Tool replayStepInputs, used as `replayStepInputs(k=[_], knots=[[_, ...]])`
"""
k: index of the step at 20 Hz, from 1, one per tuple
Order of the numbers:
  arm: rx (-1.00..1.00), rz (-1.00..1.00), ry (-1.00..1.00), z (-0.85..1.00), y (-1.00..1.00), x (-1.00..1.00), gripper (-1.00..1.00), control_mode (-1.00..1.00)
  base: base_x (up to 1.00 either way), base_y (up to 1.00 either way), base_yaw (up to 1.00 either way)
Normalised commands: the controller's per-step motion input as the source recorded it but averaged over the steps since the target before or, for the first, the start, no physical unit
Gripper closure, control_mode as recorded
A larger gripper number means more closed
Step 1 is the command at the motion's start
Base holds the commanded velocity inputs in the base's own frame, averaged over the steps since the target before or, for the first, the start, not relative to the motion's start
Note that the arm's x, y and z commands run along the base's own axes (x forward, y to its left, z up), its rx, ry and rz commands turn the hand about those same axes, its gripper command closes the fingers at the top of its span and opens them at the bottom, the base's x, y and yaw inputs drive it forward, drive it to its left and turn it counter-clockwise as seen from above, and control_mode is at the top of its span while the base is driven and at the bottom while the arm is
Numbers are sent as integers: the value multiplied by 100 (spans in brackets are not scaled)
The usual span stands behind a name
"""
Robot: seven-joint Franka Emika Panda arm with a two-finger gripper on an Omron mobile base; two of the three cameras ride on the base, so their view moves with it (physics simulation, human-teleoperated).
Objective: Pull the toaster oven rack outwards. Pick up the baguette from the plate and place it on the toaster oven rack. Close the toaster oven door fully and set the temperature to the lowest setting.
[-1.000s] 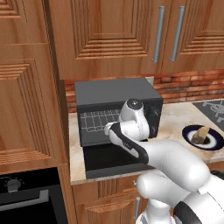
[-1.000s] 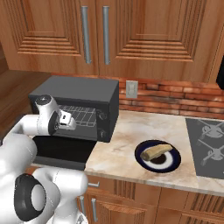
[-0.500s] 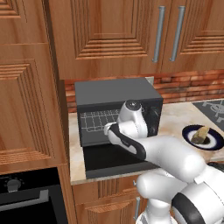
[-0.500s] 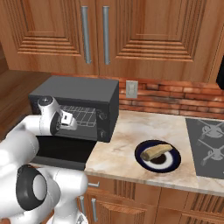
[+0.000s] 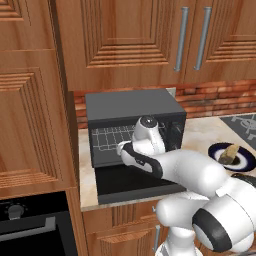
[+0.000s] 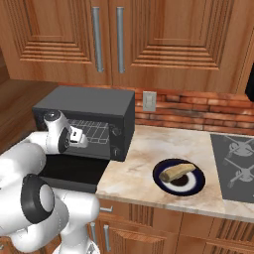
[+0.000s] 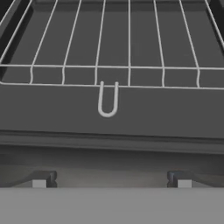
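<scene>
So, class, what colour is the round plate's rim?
Dark navy rim on the round plate, clearest in the right base view.

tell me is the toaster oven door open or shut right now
Open. The toaster oven door is folded down flat in front of the toaster oven, and the rack shows unobstructed inside the cavity, with the open gripper facing it.
</scene>
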Motion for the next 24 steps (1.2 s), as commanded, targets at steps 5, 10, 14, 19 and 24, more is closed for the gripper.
replayStepInputs(k=[5, 10, 14, 19, 24], knots=[[0, 0, 0, -4, 4, 11, -100, -100, 0, 0, 0], [0, 0, 0, 0, 0, 11, -100, -100, 0, 0, 0], [0, 0, 0, 0, 0, 12, -100, -100, 0, 0, 0], [0, -1, 0, -2, 0, 13, -100, -100, 0, 0, 0], [0, -1, 0, -5, 0, 13, -100, -100, 0, 0, 0]])
